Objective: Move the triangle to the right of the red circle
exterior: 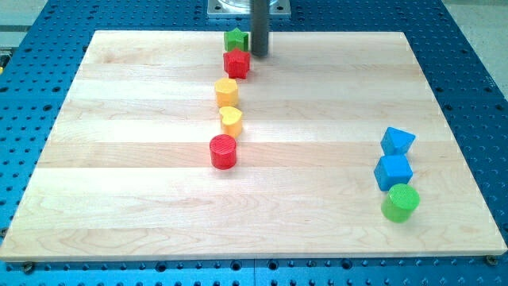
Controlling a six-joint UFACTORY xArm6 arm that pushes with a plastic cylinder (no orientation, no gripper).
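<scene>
My tip (259, 56) rests on the table (119, 159) near the view's top edge, just right of the green block (235, 38) and the red block (236, 63); a plain rod, with no gripper to open or close. Below them run a yellow block (227, 92), a yellow heart (231, 121) and the red circle (223, 151). The blue triangle (397, 141) sits far right, well apart, above a blue cube (393, 171) and a green cylinder (400, 202).
</scene>
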